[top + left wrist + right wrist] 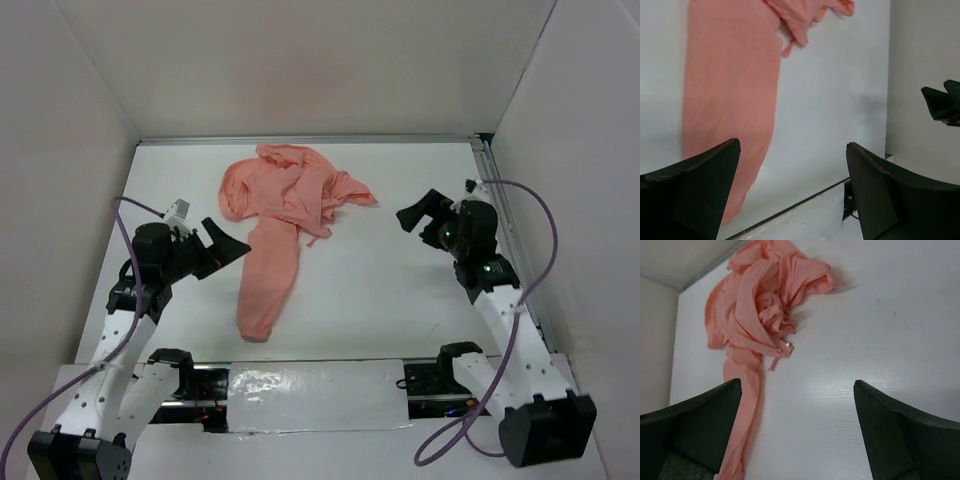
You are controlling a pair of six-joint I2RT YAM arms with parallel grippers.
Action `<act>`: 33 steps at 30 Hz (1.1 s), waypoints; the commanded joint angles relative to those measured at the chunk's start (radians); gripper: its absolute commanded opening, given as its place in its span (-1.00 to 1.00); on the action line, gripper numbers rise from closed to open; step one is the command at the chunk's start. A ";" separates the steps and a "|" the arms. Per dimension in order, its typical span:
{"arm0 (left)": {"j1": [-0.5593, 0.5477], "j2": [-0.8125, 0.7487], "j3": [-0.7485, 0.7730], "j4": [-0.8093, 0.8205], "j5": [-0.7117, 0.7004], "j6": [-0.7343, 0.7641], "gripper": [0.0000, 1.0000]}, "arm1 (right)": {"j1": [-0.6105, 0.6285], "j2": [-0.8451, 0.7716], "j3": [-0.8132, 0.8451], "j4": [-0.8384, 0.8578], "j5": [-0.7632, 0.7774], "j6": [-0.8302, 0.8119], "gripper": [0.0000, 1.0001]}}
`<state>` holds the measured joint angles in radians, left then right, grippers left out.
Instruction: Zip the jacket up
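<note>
The salmon-pink jacket [290, 190] lies crumpled on the white table near the back, with one long sleeve [265, 285] stretched toward the near edge. My left gripper [225, 245] hovers left of that sleeve, open and holding nothing. In the left wrist view the sleeve [730, 90] runs down the left side, partly behind the open left gripper [792, 145]. My right gripper [420, 215] hangs to the right of the jacket, apart from it, open and empty. The right wrist view shows the bunched jacket [760, 305] ahead of the right gripper [797, 385], with a small metal piece [788, 345] at its edge.
White walls [90, 120] enclose the table on three sides. A metal rail [500, 210] runs along the right edge. A shiny taped strip [310, 395] lies between the arm bases at the near edge. Purple cables [545, 250] loop beside both arms.
</note>
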<state>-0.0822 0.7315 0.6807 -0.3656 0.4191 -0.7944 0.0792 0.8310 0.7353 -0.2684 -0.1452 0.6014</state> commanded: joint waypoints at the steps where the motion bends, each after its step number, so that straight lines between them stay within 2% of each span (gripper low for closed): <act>1: -0.002 0.075 0.066 -0.055 -0.092 -0.063 0.99 | 0.118 0.171 0.105 0.104 0.102 -0.031 1.00; 3: -0.002 0.123 0.085 -0.065 -0.111 -0.074 0.99 | 0.166 0.271 0.188 0.115 0.124 -0.044 0.99; 4: -0.002 0.143 0.086 -0.064 -0.130 -0.094 0.99 | 0.204 0.380 0.222 0.110 0.133 -0.042 0.99; 8: 0.002 0.242 0.120 -0.050 -0.181 -0.114 0.99 | 0.284 0.641 0.439 0.113 0.069 -0.045 0.99; 12: 0.042 0.421 0.187 -0.064 -0.282 -0.143 0.99 | 0.364 0.918 0.652 0.051 0.114 -0.054 0.99; 13: 0.056 0.457 0.242 -0.075 -0.266 -0.144 0.99 | 0.388 0.959 0.740 0.011 0.127 -0.054 0.99; 19: 0.116 0.755 0.446 -0.070 -0.247 -0.118 0.99 | 0.461 1.197 0.971 -0.067 0.248 -0.046 0.99; 25: 0.124 1.133 0.727 -0.174 -0.307 -0.135 0.99 | 0.472 1.303 1.076 -0.088 0.295 -0.012 0.86; 28: 0.122 1.273 0.848 -0.212 -0.310 -0.135 0.99 | 0.465 1.316 1.086 -0.075 0.279 -0.014 0.61; 29: 0.122 1.304 0.879 -0.223 -0.309 -0.138 0.99 | 0.464 1.324 1.087 -0.075 0.276 -0.014 0.48; 30: 0.119 1.328 0.925 -0.228 -0.307 -0.140 0.99 | 0.465 1.326 1.089 -0.071 0.269 -0.023 0.27; 31: 0.119 1.371 0.939 -0.234 -0.303 -0.143 0.99 | 0.465 1.326 1.089 -0.071 0.271 -0.026 0.17; 33: 0.118 1.413 0.977 -0.222 -0.273 -0.138 0.81 | 0.461 1.317 1.081 -0.062 0.262 -0.041 -0.15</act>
<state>0.0383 2.1017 1.5909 -0.5426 0.1249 -0.9245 0.5484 2.1513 1.7729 -0.3454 0.1078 0.5743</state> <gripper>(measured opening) 0.934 0.471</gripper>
